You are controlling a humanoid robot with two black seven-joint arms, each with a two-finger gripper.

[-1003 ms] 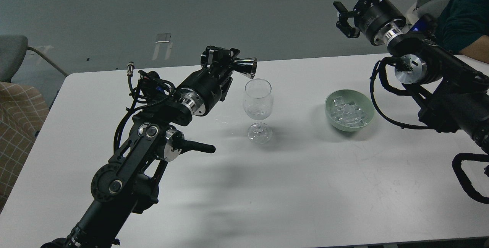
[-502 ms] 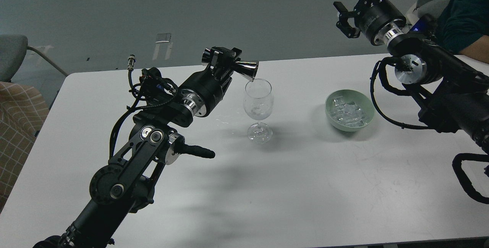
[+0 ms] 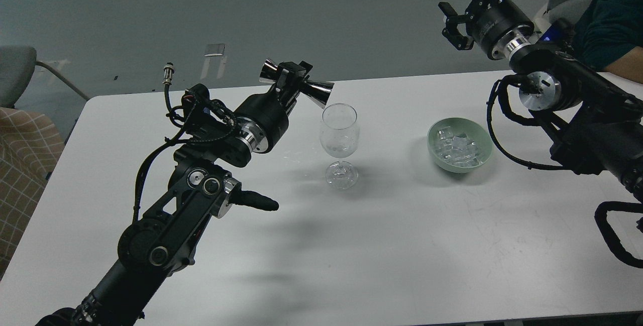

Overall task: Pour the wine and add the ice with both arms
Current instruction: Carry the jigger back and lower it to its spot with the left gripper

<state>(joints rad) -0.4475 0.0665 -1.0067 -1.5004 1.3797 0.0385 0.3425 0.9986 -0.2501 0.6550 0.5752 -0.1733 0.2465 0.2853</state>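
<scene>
Clear glass (image 3: 339, 137) standing upright mid-table (image 3: 382, 245), bowl looking empty or nearly so, any liquid inside too faint to confirm. Hanging just left of and above its rim, tipped on its side: a steel jigger (image 3: 296, 82), mouth aimed at the glass, clamped at the waist by the left gripper (image 3: 290, 81). Sitting to the right, well apart from the glass: a green bowl (image 3: 433, 141) heaped with ice (image 3: 456, 148). Hovering high beyond the bowl and past the table's far edge: the right gripper (image 3: 464, 14), fingers spread and carrying nothing. Risks from here, by judgement: jigger mouth lying off the rim line, so any remaining pour possibly spilling onto the table, where a faint wet patch (image 3: 291, 157) seems to be glinting already; left wrist swinging close enough to knock the tall, narrow-footed glass; slick cubes slipping from the fingers on the way over, or dropping hard enough to crack or topple the glass. Hard to judge: what the jigger is holding, its inside facing away; cube count in the heap; the right arm's lower links, cut off at the frame edge.
</scene>
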